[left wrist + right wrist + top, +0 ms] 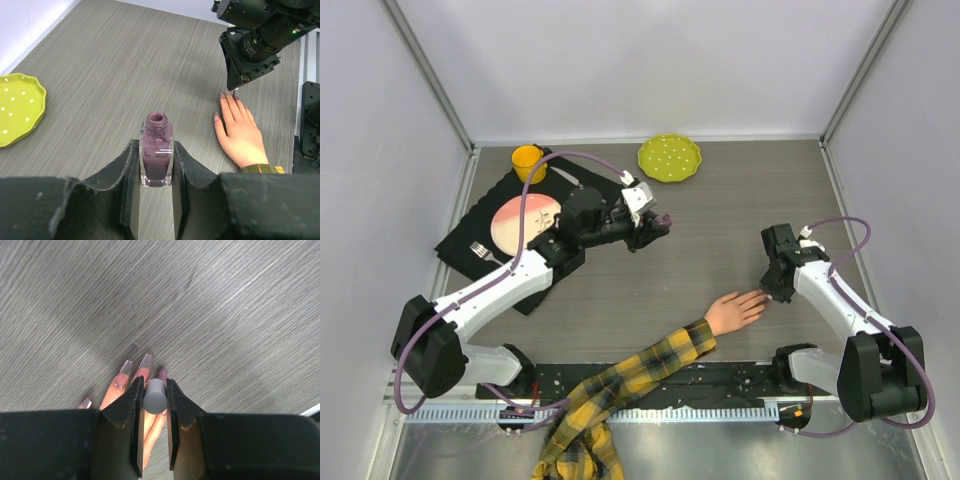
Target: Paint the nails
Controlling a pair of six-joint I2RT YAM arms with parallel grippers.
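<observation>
The pale mannequin hand lies palm down on the table, its yellow-and-black plaid sleeve trailing to the near edge. Its long nails show purple tint. My right gripper hovers right over the fingertips, shut on a grey cylindrical brush cap; the brush below is hidden. My left gripper is held mid-table, shut on the open bottle of purple polish, nearly on its side between the jaws. The hand also shows in the left wrist view, under the right gripper.
A yellow-green dotted plate sits at the back. A black mat at the left holds a pink plate, a fork and a yellow cup. A black rail runs along the near edge.
</observation>
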